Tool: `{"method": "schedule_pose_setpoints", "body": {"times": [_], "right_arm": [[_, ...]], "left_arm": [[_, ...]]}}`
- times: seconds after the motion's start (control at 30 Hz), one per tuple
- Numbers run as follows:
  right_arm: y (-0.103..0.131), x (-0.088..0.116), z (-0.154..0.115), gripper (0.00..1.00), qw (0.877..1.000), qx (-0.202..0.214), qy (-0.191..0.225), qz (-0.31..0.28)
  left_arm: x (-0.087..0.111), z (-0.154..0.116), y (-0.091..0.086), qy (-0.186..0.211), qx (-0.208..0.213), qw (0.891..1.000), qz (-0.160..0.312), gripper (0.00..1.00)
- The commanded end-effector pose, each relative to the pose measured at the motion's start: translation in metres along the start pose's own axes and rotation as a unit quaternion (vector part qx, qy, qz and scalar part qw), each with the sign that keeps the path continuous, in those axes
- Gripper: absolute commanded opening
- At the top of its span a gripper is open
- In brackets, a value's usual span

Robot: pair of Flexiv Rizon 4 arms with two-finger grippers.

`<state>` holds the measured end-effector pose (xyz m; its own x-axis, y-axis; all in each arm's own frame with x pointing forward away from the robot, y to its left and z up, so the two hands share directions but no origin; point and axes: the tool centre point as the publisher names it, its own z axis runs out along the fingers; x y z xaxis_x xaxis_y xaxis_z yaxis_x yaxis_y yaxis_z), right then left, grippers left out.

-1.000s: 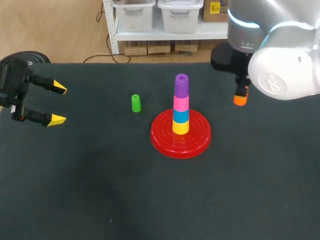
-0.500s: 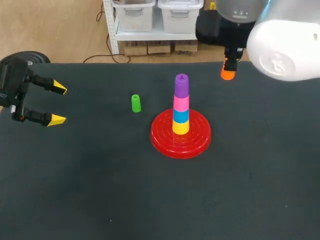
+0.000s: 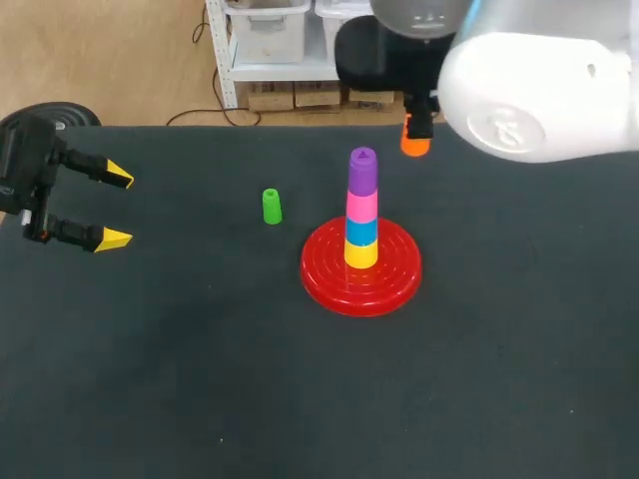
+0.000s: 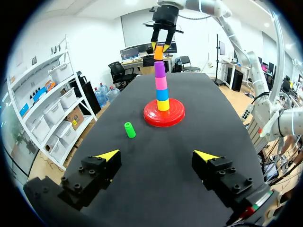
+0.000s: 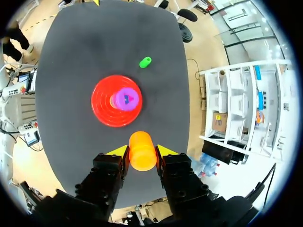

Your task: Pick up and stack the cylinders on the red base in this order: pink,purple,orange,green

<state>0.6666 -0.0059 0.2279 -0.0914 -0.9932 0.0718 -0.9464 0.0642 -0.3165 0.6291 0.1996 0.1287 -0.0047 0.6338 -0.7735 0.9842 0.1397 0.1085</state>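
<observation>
The right gripper was clenched on the orange cylinder. In its own wrist view a yellow-tipped finger pressed on each side of it. It held the piece in the air over the far part of the dark table, a little to the right of the tower. Seen from that wrist, the cylinder hung off to one side of the stack, not over it.

The red base sat near the middle of the table, somewhat toward the far edge. Four pieces stood on its peg: a yellow one at the bottom, then blue, then the pink cylinder and the purple cylinder on top. The column stood straight, and each piece rested on the one beneath.

The green cylinder was alone on the cloth to the left of the base — near it but clearly apart, touching nothing. It stood on end.

Over by the table's left edge the left gripper hung with its fingers spread wide and nothing between them. Its tips pointed in toward the middle of the table — well away from the green piece and the tower.
</observation>
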Motion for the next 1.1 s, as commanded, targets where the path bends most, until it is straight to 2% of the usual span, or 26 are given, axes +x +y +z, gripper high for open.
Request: {"method": "schedule_pose_setpoints", "body": {"times": [0.03,0.27,0.3,0.4,0.6,0.8,1.1], "right_arm": [[-0.006,-0.007,-0.005,0.0,1.0,-0.01,-0.001,-0.005],[-0.004,-0.012,-0.011,0.0,0.997,-0.067,-0.019,-0.027],[-0.004,-0.013,-0.012,0.0,0.996,-0.085,-0.023,-0.035],[-0.001,-0.013,-0.014,0.0,0.994,-0.101,-0.027,-0.045],[0.006,-0.021,-0.018,0.0,0.99,-0.116,-0.035,-0.076],[0.011,-0.033,-0.017,0.0,0.989,-0.112,-0.029,-0.087],[0.007,-0.043,-0.01,0.0,0.989,-0.113,-0.028,-0.093]], "left_arm": [[0.001,0.0,-0.001,-0.001,-0.002,1.0,0.001,1.0],[0.001,0.0,-0.001,-0.001,-0.002,1.0,0.001,1.0],[0.001,0.0,-0.001,-0.001,-0.002,1.0,0.001,1.0],[0.001,0.0,-0.001,-0.001,-0.002,1.0,0.001,1.0],[0.001,0.0,-0.001,-0.001,-0.002,1.0,0.001,1.0],[0.001,0.0,-0.001,-0.001,-0.002,1.0,0.001,1.0],[0.001,0.0,-0.001,-0.001,-0.002,1.0,0.001,1.0]]}}
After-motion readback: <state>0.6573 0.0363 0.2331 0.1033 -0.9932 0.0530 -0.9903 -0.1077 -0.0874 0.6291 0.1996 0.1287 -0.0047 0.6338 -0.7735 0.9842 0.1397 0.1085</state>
